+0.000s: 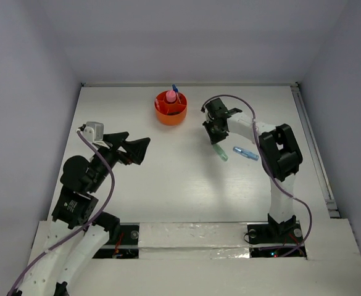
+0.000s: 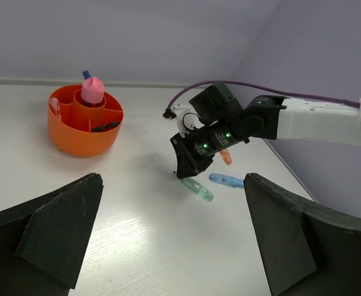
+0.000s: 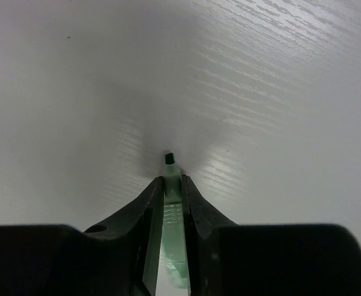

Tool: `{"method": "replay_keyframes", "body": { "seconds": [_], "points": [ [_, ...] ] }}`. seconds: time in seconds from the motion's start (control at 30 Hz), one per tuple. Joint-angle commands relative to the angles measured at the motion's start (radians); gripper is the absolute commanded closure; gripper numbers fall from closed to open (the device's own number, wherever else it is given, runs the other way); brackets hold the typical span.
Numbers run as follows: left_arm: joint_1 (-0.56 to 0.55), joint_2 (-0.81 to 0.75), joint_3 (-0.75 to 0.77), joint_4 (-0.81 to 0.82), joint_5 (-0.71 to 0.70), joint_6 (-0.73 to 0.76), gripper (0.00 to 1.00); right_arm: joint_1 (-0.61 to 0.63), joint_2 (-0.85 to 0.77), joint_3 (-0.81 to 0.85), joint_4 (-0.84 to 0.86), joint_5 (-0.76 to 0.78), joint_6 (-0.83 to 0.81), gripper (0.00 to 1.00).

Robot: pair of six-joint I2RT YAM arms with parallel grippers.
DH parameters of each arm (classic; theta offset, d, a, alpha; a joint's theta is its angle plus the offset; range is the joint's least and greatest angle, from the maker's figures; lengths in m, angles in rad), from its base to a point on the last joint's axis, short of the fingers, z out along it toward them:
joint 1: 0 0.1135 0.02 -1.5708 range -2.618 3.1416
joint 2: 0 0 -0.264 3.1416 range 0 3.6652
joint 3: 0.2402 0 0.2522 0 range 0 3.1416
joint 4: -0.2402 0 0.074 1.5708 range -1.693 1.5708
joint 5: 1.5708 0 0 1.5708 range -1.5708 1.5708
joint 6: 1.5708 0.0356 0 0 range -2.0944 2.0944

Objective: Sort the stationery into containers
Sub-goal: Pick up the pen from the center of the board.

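We are clamping our right pincer (image 3: 173, 185) on the slim, translucent green capsule (image 3: 172, 213) down by the matte white table (image 3: 260, 92), our left pincer (image 1: 138, 150) gaping idle, and we are judging that the next move calls for lifting it across to a compartment of the glossy, round orange tub (image 2: 84, 139).

No text, label, brand, number or sign can be read in any of the views. If the green piece (image 2: 198, 189) or the blue-and-white tube (image 2: 226, 180) carries any print, it is too small to tell.
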Motion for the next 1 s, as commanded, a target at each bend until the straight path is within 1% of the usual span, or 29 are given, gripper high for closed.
{"method": "replay_keyframes", "body": {
  "seconds": [0.0, 0.03, 0.07, 0.1, 0.17, 0.2, 0.27, 0.3, 0.33, 0.4, 0.5, 0.53, 0.57, 0.6, 0.67, 0.7, 0.73, 0.77, 0.8, 0.83, 0.87, 0.9, 0.93, 0.97],
  "points": [
    [0.007, 0.017, -0.011, 0.06, 0.032, -0.019, 0.01, -0.006, 0.018, 0.037, 0.001, -0.01, -0.013, 0.78],
    [0.007, 0.024, -0.015, 0.06, 0.043, -0.028, 0.01, -0.006, 0.024, 0.037, 0.001, -0.013, -0.013, 0.83],
    [0.007, 0.029, -0.018, 0.06, 0.051, -0.033, 0.01, -0.006, 0.024, 0.036, 0.003, -0.013, -0.014, 0.84],
    [0.007, 0.036, -0.02, 0.085, 0.058, -0.037, 0.01, -0.006, 0.024, 0.034, 0.007, -0.013, -0.013, 0.88],
    [0.007, 0.061, -0.031, 0.091, 0.085, -0.056, 0.01, -0.006, 0.021, 0.028, 0.013, -0.019, -0.013, 0.89],
    [0.007, 0.076, -0.037, 0.097, 0.091, -0.063, 0.01, -0.006, 0.018, 0.022, 0.024, -0.019, -0.011, 0.86],
    [0.007, 0.092, -0.061, 0.111, 0.117, -0.089, 0.01, -0.006, 0.021, 0.022, 0.027, -0.021, -0.011, 0.74],
    [0.007, 0.095, -0.072, 0.132, 0.127, -0.099, 0.01, -0.006, 0.024, 0.024, 0.027, -0.021, -0.013, 0.71],
    [0.007, 0.104, -0.102, 0.146, 0.152, -0.111, 0.01, -0.006, 0.029, 0.03, 0.026, -0.022, -0.013, 0.69],
    [0.007, 0.107, -0.139, 0.201, 0.175, -0.152, 0.01, -0.006, 0.035, 0.033, 0.027, -0.024, -0.01, 0.68],
    [0.007, 0.112, -0.208, 0.266, 0.204, -0.189, 0.01, -0.006, 0.028, 0.031, 0.053, -0.028, 0.003, 0.88],
    [-0.003, 0.115, -0.237, 0.284, 0.216, -0.197, 0.01, -0.006, 0.018, 0.027, 0.061, -0.031, 0.01, 0.98],
    [-0.013, 0.118, -0.251, 0.306, 0.221, -0.203, 0.01, -0.006, 0.008, 0.021, 0.073, -0.031, 0.021, 1.0],
    [-0.013, 0.121, -0.265, 0.342, 0.226, -0.217, 0.01, -0.006, -0.035, 0.01, 0.11, -0.036, 0.05, 1.0],
    [-0.033, 0.138, -0.308, 0.381, 0.229, -0.229, 0.01, -0.006, -0.096, -0.041, 0.164, -0.093, 0.084, 1.0],
    [-0.033, 0.144, -0.324, 0.419, 0.223, -0.234, 0.01, -0.006, -0.132, -0.062, 0.191, -0.122, 0.126, 1.0],
    [-0.048, 0.168, -0.354, 0.438, 0.215, -0.237, 0.01, -0.006, -0.209, -0.087, 0.254, -0.142, 0.148, 1.0],
    [-0.068, 0.184, -0.368, 0.477, 0.195, -0.235, 0.01, -0.006, -0.253, -0.116, 0.289, -0.171, 0.168, 1.0],
    [-0.077, 0.219, -0.382, 0.496, 0.18, -0.232, 0.01, -0.006, -0.294, -0.175, 0.349, -0.233, 0.214, 1.0],
    [-0.097, 0.24, -0.406, 0.531, 0.152, -0.226, 0.01, 0.003, -0.374, -0.205, 0.383, -0.304, 0.26, 1.0],
    [-0.097, 0.263, -0.416, 0.531, 0.137, -0.22, 0.01, 0.003, -0.409, -0.232, 0.409, -0.304, 0.26, 1.0],
    [-0.123, 0.285, -0.425, 0.575, 0.12, -0.214, 0.01, 0.003, -0.445, -0.269, 0.434, -0.338, 0.292, 1.0],
    [-0.137, 0.329, -0.437, 0.596, 0.099, -0.206, 0.01, 0.016, -0.477, -0.294, 0.455, -0.338, 0.309, 1.0],
    [-0.149, 0.354, -0.437, 0.619, 0.076, -0.192, 0.01, 0.031, -0.541, -0.314, 0.474, -0.34, 0.323, 1.0]
  ]
}}
